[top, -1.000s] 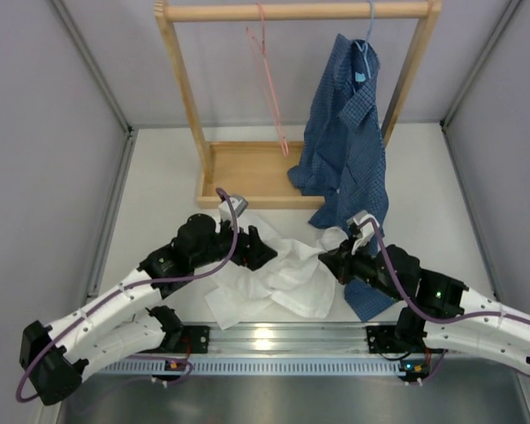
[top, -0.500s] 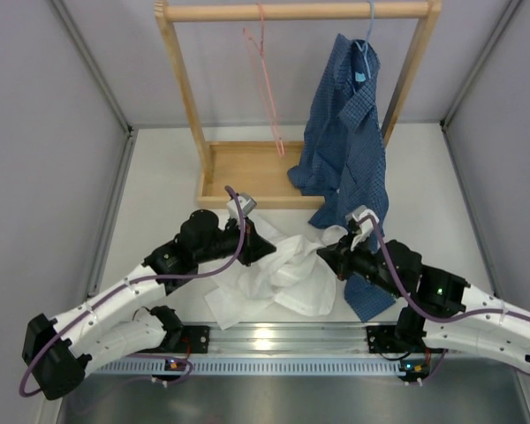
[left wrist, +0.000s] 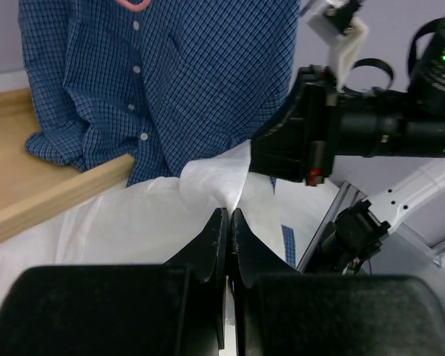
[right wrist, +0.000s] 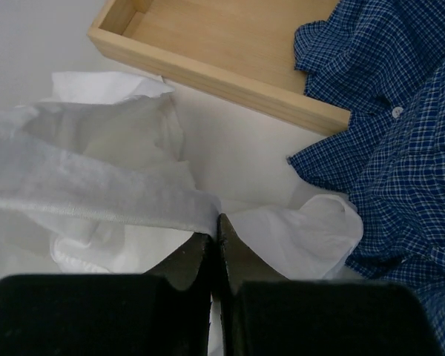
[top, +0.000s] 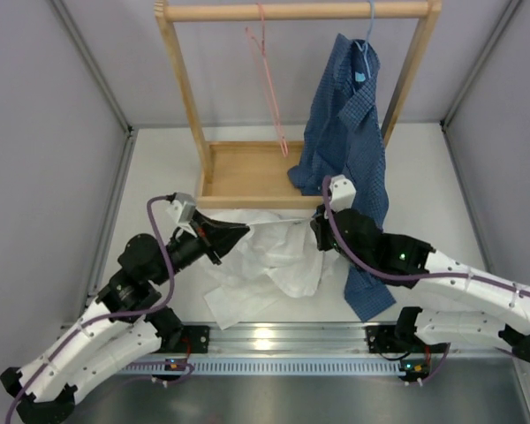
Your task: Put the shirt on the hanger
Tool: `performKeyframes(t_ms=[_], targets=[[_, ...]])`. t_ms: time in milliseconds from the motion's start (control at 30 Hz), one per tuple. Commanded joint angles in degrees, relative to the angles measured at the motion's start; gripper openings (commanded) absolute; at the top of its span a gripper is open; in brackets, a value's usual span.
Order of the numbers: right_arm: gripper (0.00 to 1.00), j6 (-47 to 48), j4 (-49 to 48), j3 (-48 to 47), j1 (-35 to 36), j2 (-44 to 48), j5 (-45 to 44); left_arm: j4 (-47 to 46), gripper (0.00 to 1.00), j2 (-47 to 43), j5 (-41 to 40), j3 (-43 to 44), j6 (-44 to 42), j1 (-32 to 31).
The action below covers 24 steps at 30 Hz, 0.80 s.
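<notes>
1. Over the counter (top: 159, 177), top view: the left fingers (top: 232, 233) and right fingers (top: 321, 237) are each clamped shut on an edge of the white shirt (top: 265, 269). A strip of cloth is stretched between them, and the rest lies rumpled in front of the wooden rack (top: 247, 172). The pink hanger (top: 269, 88) hangs bare from the rail, well apart from the cloth and beside a blue checked shirt (top: 349, 132). The step looks like spreading the garment before lifting it toward the hanger.

2. Left wrist view: the fingers (left wrist: 211, 248) press together on a thin white fold, with the other arm's fingers facing them just beyond. Both arms should probably rise together with even tension, since fabric this thin could slip out of a pinch.

3. Right wrist view: the fingers (right wrist: 193, 259) are closed on a hemmed band of the white cloth. Whether it is the collar cannot be told. The checked shirt's tail lies just beside the white fabric, so a lift should keep clear of it.
</notes>
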<state>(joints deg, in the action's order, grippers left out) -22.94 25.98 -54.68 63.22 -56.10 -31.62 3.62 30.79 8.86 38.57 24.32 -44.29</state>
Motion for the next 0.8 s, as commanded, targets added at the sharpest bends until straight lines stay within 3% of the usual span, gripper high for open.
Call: performKeyframes(t_ms=[0, 167, 300, 367, 467, 667, 767], targets=[[0.0, -3.86, 5.04, -5.26, -1.78, -4.1, -5.99, -5.29, 0.0, -3.97, 0.01, -3.13, 0.47, -0.18], [0.0, -4.76, 4.88, -5.45, -3.45, -7.89, -7.06, -4.15, 0.0, -13.27, -2.53, -11.05, 3.01, -0.18], [0.0, -0.36, -6.16, 0.43, -3.37, -3.95, 3.64, 1.21, 0.0, -11.55, -4.82, -10.71, 3.46, -0.09], [0.0, 0.34, -8.39, 2.54, -3.37, -1.04, 4.8, 2.18, 0.0, -9.61, -4.47, -9.65, 3.46, -0.18], [0.0, 2.8, -10.16, 3.52, -3.37, 0.81, 7.18, 4.37, 0.21, -5.05, -3.59, -6.07, 2.5, -0.18], [0.0, 5.27, -10.07, 4.31, -3.28, 3.36, 9.55, 13.25, 0.32, 6.29, -4.74, 7.12, -1.63, -0.18], [0.0, 6.06, -9.55, 4.05, -3.28, 4.85, 12.54, 16.06, 0.6, 9.37, -3.07, 11.35, -4.0, -0.09]])
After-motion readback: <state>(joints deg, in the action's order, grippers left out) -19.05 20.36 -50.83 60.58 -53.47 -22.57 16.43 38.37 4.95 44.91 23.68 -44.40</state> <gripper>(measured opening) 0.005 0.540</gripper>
